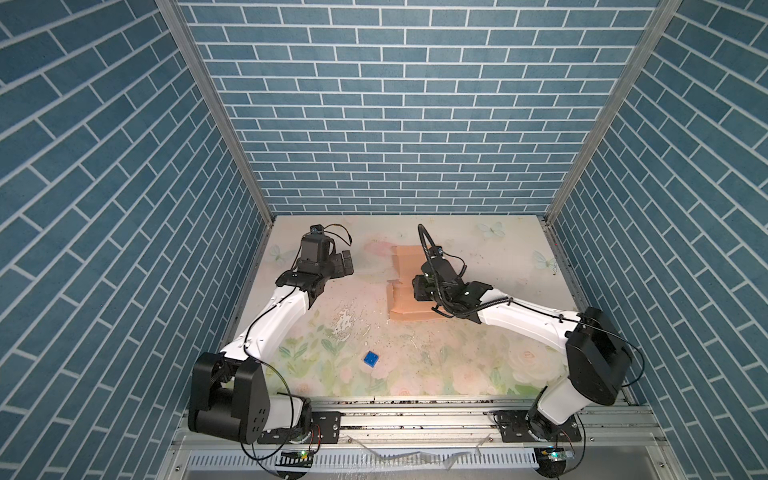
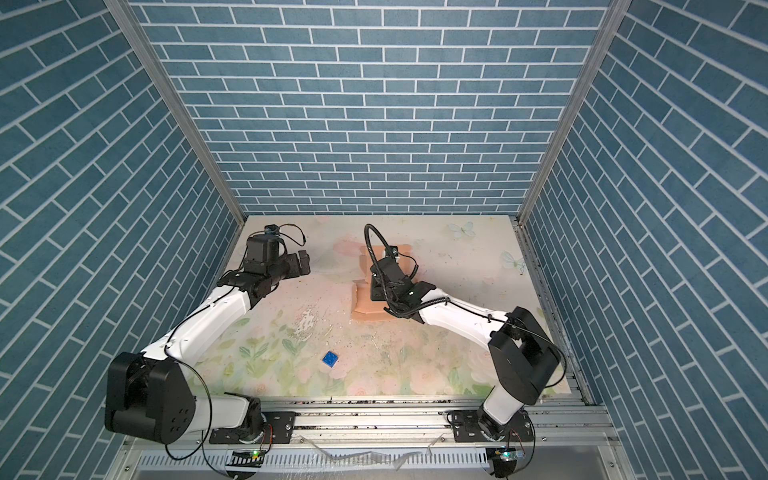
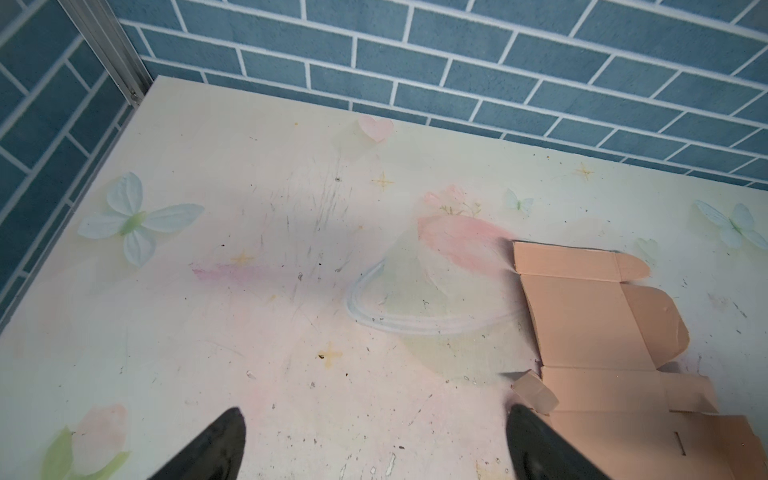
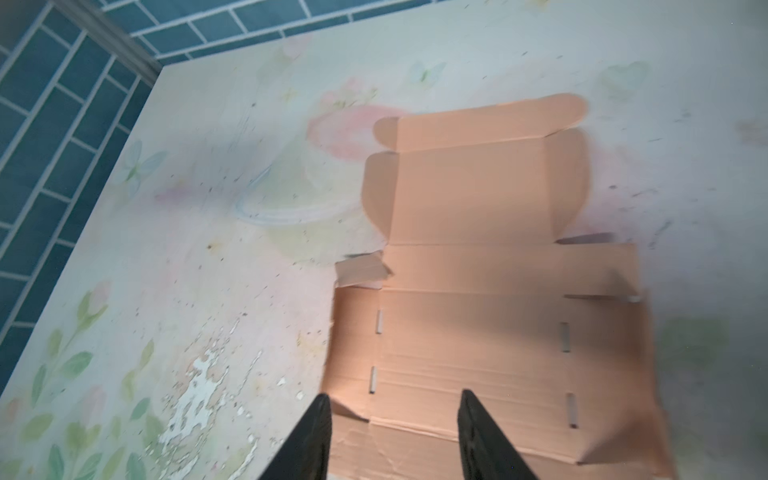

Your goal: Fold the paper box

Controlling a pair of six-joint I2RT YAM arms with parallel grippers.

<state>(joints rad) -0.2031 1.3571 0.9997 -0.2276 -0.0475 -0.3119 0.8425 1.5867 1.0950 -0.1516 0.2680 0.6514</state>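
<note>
The paper box (image 1: 405, 309) (image 2: 365, 307) lies unfolded and flat on the floral table top, past the middle; its peach-tan flaps and creases spread out in the right wrist view (image 4: 469, 320). My right gripper (image 1: 420, 290) (image 2: 376, 291) (image 4: 394, 395) hovers over the near left part of the sheet, jaws apart, nothing between them. My left gripper (image 1: 347, 264) (image 2: 303, 264) (image 3: 374, 409) stands wide open and empty above the table, to the left of the box (image 3: 582, 316). One small corner flap sticks up at the box's left edge.
A small blue cube (image 1: 371, 359) (image 2: 329, 359) lies on the table nearer the front. Blue brick-pattern walls close in the back and both sides. The table surface is scuffed, with peeled paint (image 4: 195, 399) left of the box.
</note>
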